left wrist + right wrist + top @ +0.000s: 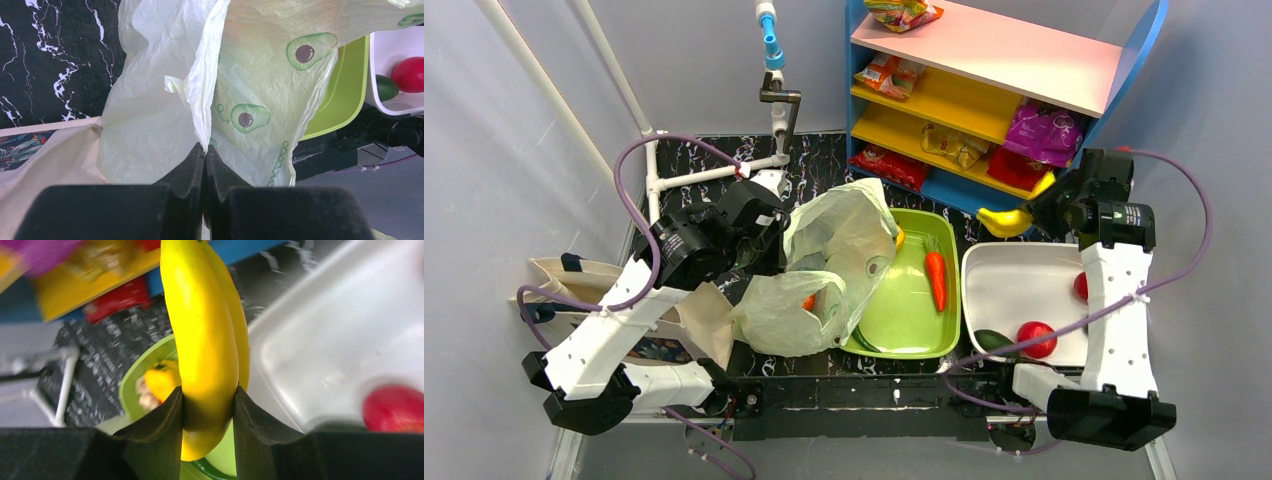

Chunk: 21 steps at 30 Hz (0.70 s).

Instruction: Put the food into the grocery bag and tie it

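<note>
Here, one bag and one pair of bananas are gripped, one by each arm.

The single pale-green grocery bag [834,270] is seen slumped at the left of the green tray [904,352], its plastic draped over that tray's left rim. One fold is pinched between the fully closed fingers of the left gripper [205,152]. Two yellow bananas [200,330] are clamped side by side in the right gripper [207,395], held off the surface just beyond the tray's far right corner. One orange carrot [936,280] lies inside the tray. One white tray [1014,265] sits just right of it, with two red round fruits [1036,338] and one dark green item [992,340] inside. Six snack packets [1044,132] can be counted on the shelf unit [994,50] beyond the tray. One beige tote [574,280] lies well to its left.
</note>
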{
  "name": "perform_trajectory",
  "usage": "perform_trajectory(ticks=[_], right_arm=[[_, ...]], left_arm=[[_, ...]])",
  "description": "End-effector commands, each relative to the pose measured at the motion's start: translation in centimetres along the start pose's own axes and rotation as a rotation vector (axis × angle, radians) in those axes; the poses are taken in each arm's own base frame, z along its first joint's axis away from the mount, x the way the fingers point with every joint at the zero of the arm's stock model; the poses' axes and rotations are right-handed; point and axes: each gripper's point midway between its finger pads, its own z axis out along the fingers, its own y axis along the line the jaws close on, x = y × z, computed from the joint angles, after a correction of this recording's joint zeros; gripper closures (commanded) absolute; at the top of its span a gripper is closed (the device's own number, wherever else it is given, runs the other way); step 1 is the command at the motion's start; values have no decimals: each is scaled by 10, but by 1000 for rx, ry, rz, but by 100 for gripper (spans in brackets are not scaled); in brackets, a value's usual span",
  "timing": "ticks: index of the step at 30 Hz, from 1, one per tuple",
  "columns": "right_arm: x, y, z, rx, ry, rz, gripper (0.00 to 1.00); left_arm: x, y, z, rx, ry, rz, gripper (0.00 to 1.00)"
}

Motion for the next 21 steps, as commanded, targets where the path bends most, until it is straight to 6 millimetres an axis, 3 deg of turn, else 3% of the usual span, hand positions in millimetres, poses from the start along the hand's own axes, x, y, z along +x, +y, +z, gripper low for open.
perform_trajectory(ticks=[1, 8, 13, 17, 21], right_arm=[[-3, 57, -53, -199, -102, -157, 99], [28, 113, -92, -468, -137, -371, 99], [43, 154, -136, -702, -208, -530, 99], [60, 179, -173, -902, -254, -631, 99], [86, 194, -193, -1069, -279, -701, 99]], left_arm=[[0, 6, -5, -10, -20, -19, 100], [-5, 7, -7, -16, -33, -5, 100], [-8, 7, -7, -19, -37, 6, 100], [-13, 5, -8, -17, -43, 12, 100], [-18, 3, -8, -14, -48, 13, 100]])
